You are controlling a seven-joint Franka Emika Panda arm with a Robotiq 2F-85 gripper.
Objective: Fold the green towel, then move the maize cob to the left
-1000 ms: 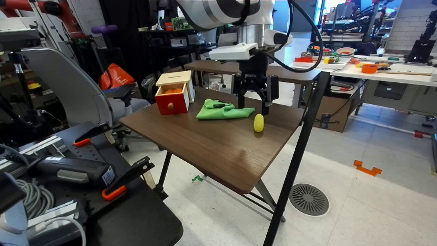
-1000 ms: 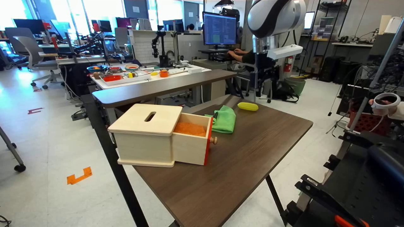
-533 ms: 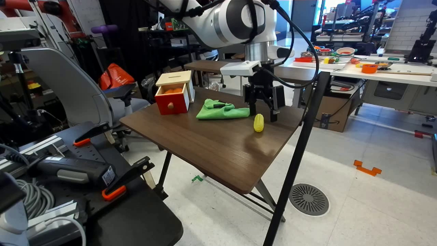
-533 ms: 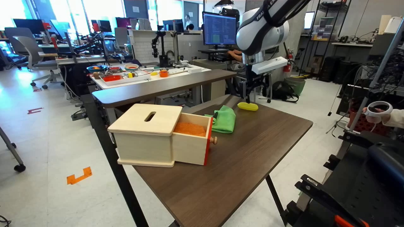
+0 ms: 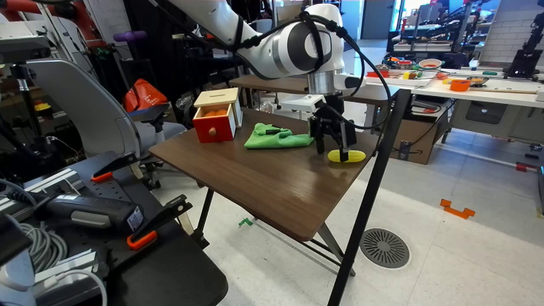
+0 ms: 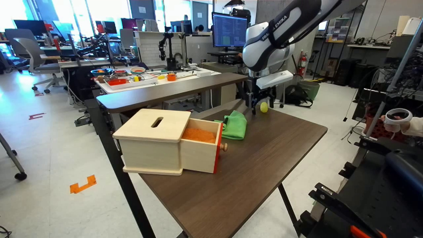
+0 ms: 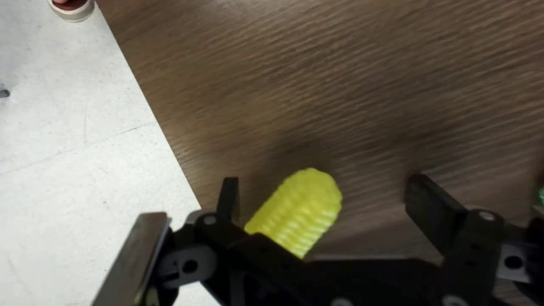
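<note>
Maize cob [image 7: 297, 208]: lying on tabletop [image 5: 255, 178]
Jaws: apart, contact with cob unclear from here
Green towel [image 5: 276, 142]: bunched nearby

- The arm [image 5: 293, 49] slopes in from the upper edge in both exterior views, then bends downward.
- The wrist [image 5: 321, 82] hangs nearly upright, silver-collared.
- The end effector [image 5: 332, 155] points down.
- Its two black fingers [image 7: 229, 197] stand well apart in the wrist view, a wide gap between them.
</note>
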